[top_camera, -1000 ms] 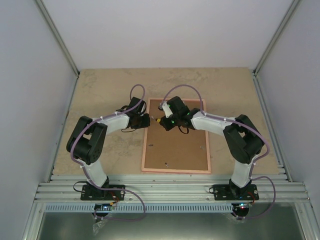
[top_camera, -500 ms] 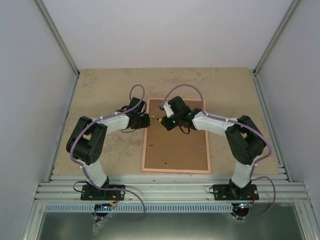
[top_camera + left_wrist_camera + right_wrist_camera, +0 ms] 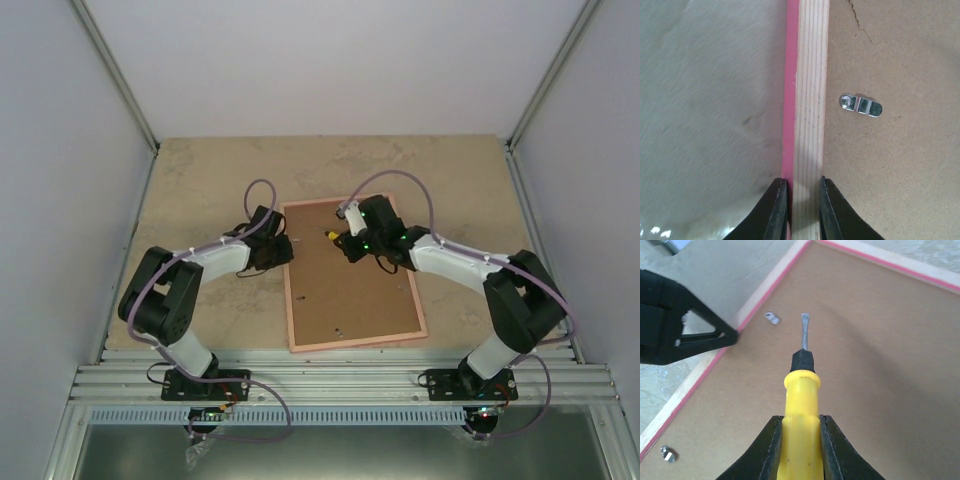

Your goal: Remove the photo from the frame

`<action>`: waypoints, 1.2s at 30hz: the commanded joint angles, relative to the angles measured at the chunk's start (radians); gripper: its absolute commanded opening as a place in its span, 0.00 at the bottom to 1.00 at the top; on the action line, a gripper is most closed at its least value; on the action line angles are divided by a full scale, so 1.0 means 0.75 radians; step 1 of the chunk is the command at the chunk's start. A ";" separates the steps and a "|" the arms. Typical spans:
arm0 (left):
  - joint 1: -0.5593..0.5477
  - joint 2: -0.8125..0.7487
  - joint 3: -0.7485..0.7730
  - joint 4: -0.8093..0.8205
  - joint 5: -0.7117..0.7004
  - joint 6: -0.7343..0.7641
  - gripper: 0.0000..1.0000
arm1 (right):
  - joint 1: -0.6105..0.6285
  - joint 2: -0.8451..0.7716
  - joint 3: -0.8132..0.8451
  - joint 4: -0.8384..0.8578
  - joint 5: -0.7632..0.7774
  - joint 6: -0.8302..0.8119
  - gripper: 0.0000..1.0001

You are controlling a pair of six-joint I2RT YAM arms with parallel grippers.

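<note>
The pink frame point(image 3: 288, 300) lies face down on the table with its brown fibreboard back point(image 3: 350, 290) up. The photo is hidden under that back. My left gripper point(image 3: 283, 250) is shut on the frame's left rail point(image 3: 810, 100), one finger on each side of it point(image 3: 802, 192). A small metal turn clip point(image 3: 861, 105) lies on the back just beside the rail. My right gripper point(image 3: 345, 240) is shut on a yellow-handled screwdriver point(image 3: 801, 405). It holds the tool above the back, with the blade tip pointing toward the clip point(image 3: 772, 318).
The left gripper shows as a black shape at the frame's edge in the right wrist view point(image 3: 670, 325). A small metal nut point(image 3: 667, 453) lies on the brown back just inside the frame's rail. White walls stand around the beige tabletop point(image 3: 200, 180).
The frame has turned slightly, its top end swinging left with my left gripper. My right gripper with the screwdriver has shifted a little to the right over the back.
</note>
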 commanded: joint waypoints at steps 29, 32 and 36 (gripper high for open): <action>-0.076 -0.721 -0.357 -0.335 -0.403 -0.550 0.49 | -0.136 -0.314 -0.415 0.415 -0.093 0.049 0.00; -0.032 -0.631 -0.198 -0.389 -0.429 -0.299 0.59 | -0.138 -0.324 -0.428 0.430 -0.084 0.045 0.00; 0.087 -0.461 -0.005 -0.379 -0.330 0.007 0.64 | -0.136 -0.343 -0.443 0.449 -0.085 0.043 0.00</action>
